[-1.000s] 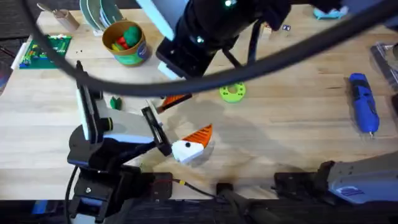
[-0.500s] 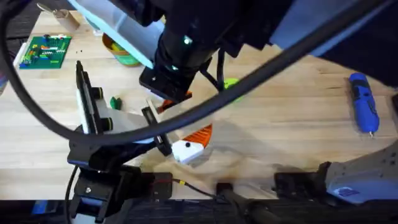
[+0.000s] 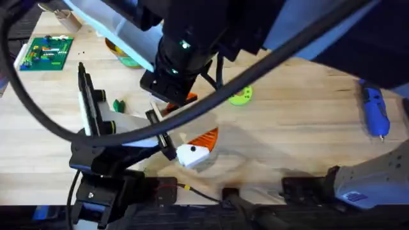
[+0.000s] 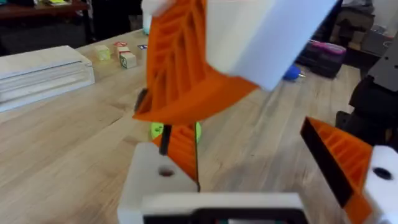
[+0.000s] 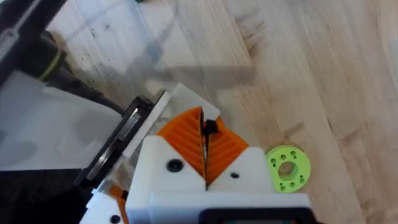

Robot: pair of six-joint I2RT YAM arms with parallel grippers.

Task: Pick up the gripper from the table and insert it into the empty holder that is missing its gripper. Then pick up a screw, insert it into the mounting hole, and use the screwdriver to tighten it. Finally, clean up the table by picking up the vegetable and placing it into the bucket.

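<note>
Fingers of the right gripper [image 5: 205,163] pinch a small black screw, poised just beside the holder [image 5: 146,118].

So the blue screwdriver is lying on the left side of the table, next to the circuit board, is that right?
Not quite. The blue screwdriver is lying on the table's right side, far from the circuit board, which sits at the far left. The overhead view shows this.
</note>
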